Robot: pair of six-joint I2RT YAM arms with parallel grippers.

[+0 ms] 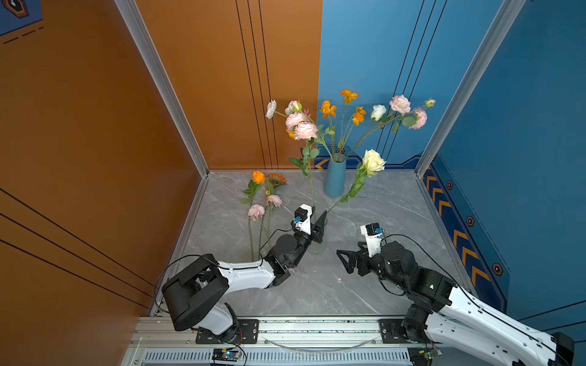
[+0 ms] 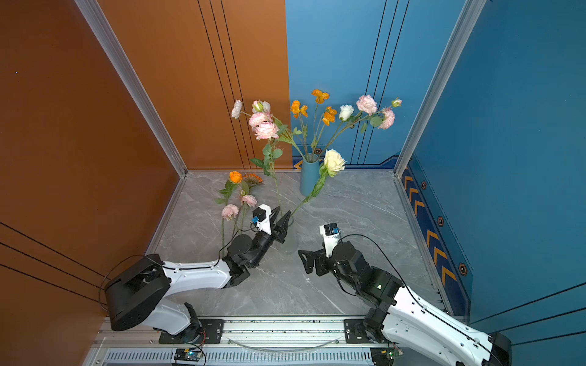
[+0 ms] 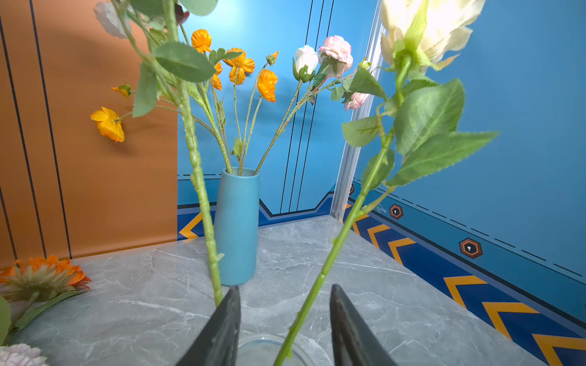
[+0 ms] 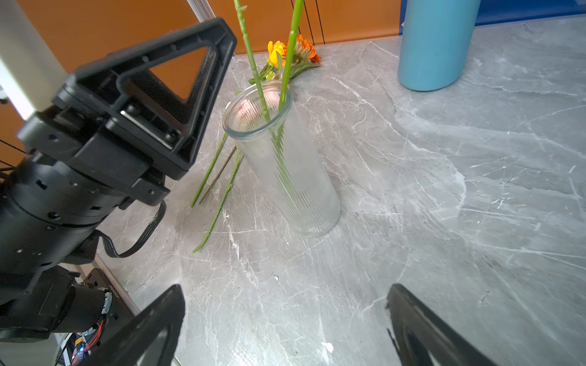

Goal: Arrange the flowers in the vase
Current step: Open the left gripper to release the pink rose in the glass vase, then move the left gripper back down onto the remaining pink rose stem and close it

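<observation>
Left wrist view: glass vase (image 3: 260, 337) with two flower stems (image 3: 203, 202).
Left gripper (image 3: 283, 288) half parted, loose around cream rose stem (image 3: 336, 247); right gripper (image 4: 285, 286) spread wide, empty.

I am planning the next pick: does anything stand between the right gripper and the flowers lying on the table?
Yes. The glass vase and the left gripper stand between the right gripper and the lying flowers; a straight reach would likely meet them.

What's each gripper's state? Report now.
Left gripper: open, jaws either side of the cream rose stem, not gripping.
Right gripper: open, empty.
</observation>
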